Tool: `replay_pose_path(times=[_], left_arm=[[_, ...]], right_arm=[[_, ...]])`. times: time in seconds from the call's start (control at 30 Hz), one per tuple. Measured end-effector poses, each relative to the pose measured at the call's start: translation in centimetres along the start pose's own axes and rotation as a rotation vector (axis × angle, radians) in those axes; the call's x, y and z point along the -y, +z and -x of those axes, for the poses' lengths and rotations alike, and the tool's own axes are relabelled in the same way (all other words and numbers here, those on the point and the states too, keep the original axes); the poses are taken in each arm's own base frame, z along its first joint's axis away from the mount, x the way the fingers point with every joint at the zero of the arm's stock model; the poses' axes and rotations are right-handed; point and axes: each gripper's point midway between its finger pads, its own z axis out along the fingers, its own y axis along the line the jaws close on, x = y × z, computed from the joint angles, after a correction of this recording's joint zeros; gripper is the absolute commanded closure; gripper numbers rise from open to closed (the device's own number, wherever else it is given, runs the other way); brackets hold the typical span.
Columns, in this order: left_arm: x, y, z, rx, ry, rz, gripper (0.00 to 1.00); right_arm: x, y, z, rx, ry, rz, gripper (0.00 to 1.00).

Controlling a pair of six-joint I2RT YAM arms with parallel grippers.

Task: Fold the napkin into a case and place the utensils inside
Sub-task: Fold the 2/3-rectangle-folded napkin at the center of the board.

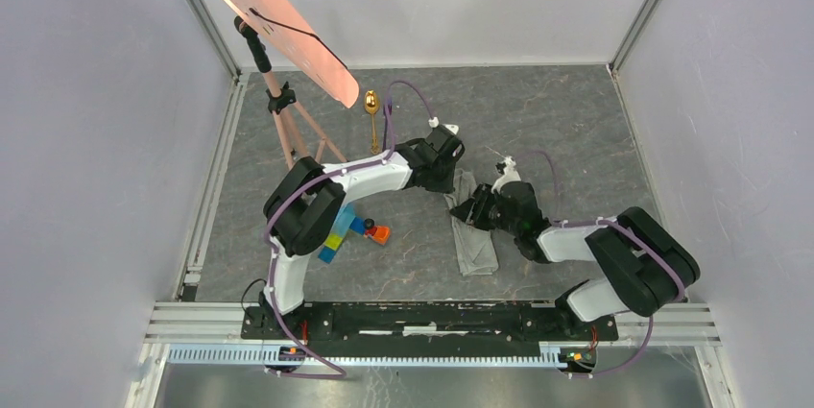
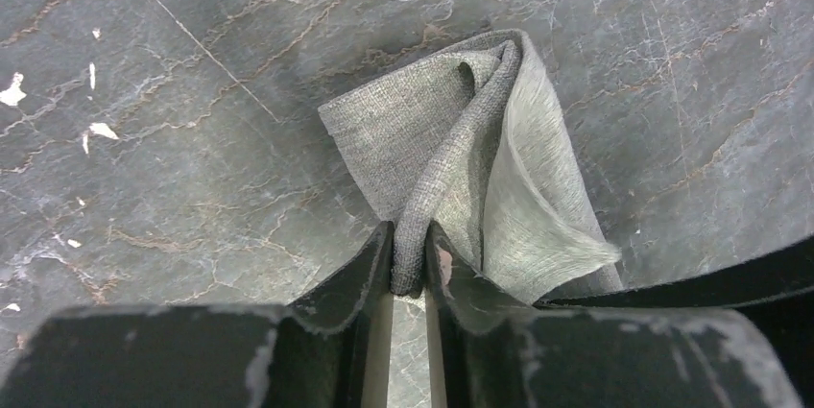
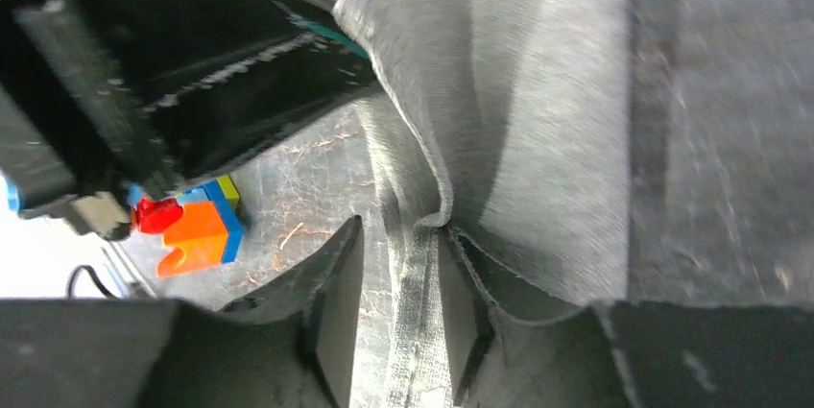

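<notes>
The grey-green napkin (image 1: 474, 240) lies as a narrow strip on the table between the two arms. My left gripper (image 1: 451, 183) is at its far end. In the left wrist view, the left gripper (image 2: 410, 237) is shut on a raised fold of the napkin (image 2: 451, 130). My right gripper (image 1: 465, 210) hovers over the strip's middle. In the right wrist view, the right gripper (image 3: 403, 228) is open, and an edge of the napkin (image 3: 518, 91) runs between the fingers against the right one. A gold spoon (image 1: 371, 112) lies at the back, apart from the cloth.
Colourful toy blocks (image 1: 350, 228) lie left of the napkin, under the left arm's elbow; the toy blocks (image 3: 197, 230) also show in the right wrist view. A tripod holding a pink board (image 1: 278, 19) stands at the back left. White walls enclose the table.
</notes>
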Motion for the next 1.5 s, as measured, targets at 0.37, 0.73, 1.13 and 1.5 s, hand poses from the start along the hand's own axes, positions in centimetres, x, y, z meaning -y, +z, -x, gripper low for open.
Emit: replay_pose_path(times=[0.37, 0.73, 1.13, 1.5], left_arm=[[-0.3, -0.1, 0.5, -0.001, 0.013, 0.0, 0.8], [-0.7, -0.3, 0.7, -0.04, -0.021, -0.056, 0.83], [1.4, -1.1, 2.4, -0.037, -0.042, -0.202, 0.92], [2.2, 0.7, 2.8, -0.049, -0.047, -0.226, 0.93]], right_arm=[[-5.0, -2.6, 3.3, -0.002, -0.472, 0.145, 0.28], [-3.4, -3.0, 3.5, -0.047, -0.45, 0.148, 0.69], [-0.7, -3.5, -0.1, -0.14, -0.38, 0.123, 0.7], [-0.6, -3.0, -0.2, -0.135, -0.356, 0.12, 0.71]])
